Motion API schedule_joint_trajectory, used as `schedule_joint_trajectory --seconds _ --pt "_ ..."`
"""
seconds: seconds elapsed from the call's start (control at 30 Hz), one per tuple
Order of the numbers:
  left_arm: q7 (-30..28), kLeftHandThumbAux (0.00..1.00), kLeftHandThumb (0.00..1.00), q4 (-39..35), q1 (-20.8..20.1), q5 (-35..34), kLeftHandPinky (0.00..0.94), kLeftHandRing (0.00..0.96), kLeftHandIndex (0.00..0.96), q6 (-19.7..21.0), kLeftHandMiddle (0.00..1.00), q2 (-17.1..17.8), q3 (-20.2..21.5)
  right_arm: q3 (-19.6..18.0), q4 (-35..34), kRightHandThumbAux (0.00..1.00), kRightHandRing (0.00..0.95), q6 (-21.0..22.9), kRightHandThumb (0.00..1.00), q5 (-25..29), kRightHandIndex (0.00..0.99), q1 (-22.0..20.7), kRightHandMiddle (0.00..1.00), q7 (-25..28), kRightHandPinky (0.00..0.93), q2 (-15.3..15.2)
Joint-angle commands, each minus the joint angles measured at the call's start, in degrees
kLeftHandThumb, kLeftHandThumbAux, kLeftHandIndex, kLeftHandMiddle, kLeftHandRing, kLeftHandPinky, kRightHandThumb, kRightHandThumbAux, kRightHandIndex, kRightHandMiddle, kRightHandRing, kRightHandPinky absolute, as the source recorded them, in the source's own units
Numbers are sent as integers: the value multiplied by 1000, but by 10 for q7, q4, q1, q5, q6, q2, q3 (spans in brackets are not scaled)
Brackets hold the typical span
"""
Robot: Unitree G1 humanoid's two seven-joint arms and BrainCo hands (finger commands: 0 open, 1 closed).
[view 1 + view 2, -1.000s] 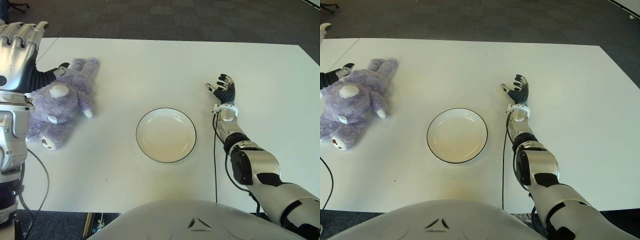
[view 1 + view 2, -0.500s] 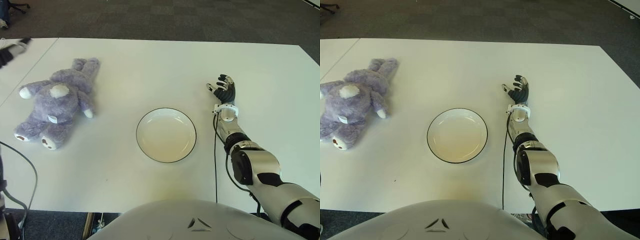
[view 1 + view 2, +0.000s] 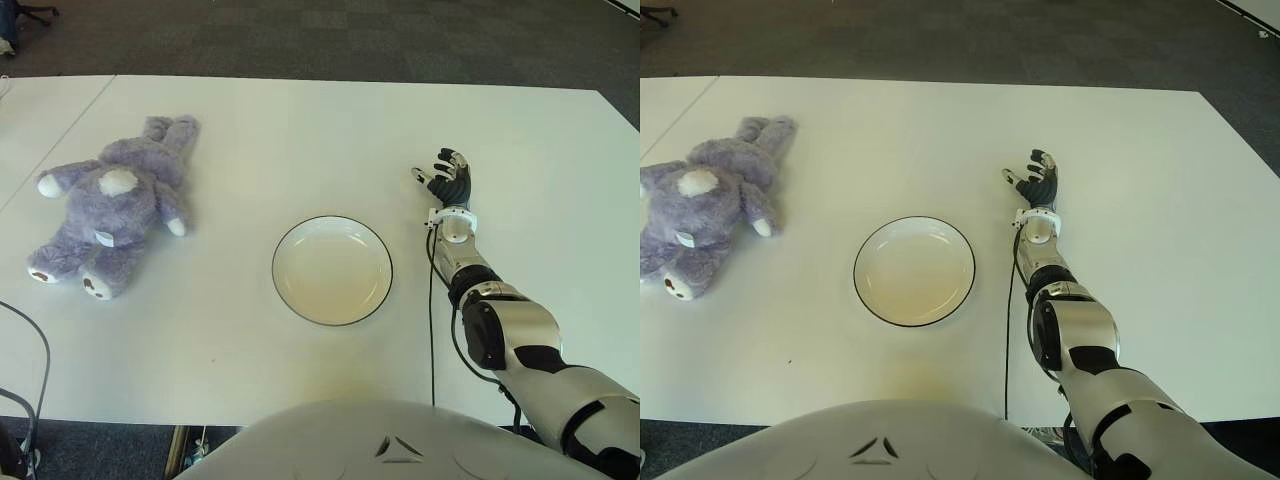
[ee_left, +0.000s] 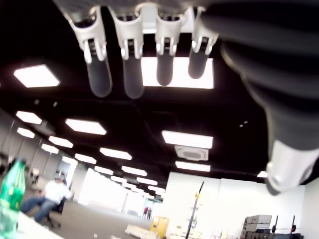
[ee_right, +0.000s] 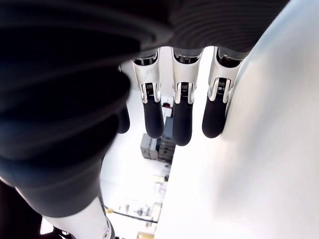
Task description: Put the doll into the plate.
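The doll (image 3: 110,215), a purple plush bear, lies face down at the left of the white table (image 3: 300,130). Nothing touches it. The plate (image 3: 332,270), white with a thin dark rim, sits empty at the table's middle, well to the doll's right. My right hand (image 3: 445,180) shows beside the plate on its right, fingers (image 5: 182,114) spread and holding nothing. My left hand is outside both eye views. Its wrist view shows straight fingers (image 4: 132,69) pointing at a lit ceiling, with nothing in them.
A black cable (image 3: 32,345) loops over the table's near left corner, and another cable (image 3: 431,330) runs along my right forearm. My torso (image 3: 380,445) covers the near edge. Dark carpet (image 3: 350,40) lies beyond the far edge.
My left hand, which stood against the doll's left side, has lifted away and left the eye views. The doll stays on the table, its left arm now uncovered. The right hand has not moved.
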Motion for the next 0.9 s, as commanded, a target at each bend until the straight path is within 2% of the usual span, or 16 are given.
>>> schedule_joint_trajectory --seconds 0.03,0.23,0.43,0.57,0.9 --pt "-79 481 0 315 -125 -107 90 138 96 -65 157 -1 -11 -5 65 853 217 70 171 5 192 96 202 10 231 25" --pt "-110 445 0 417 -165 -145 97 131 92 -76 158 -11 2 -6 65 866 215 68 178 7 196 96 202 14 240 23" --pt "-131 450 0 446 -183 -173 72 133 93 -71 172 -34 -5 -7 65 871 220 66 195 8 196 95 202 18 258 22" --pt "-150 454 0 483 -200 -201 60 129 89 -70 174 -72 -7 -7 65 867 229 67 205 8 191 95 208 19 262 20" --pt "-196 453 0 548 -245 -241 54 105 84 -23 149 -109 -31 -11 64 855 210 69 187 8 187 94 196 24 222 18"
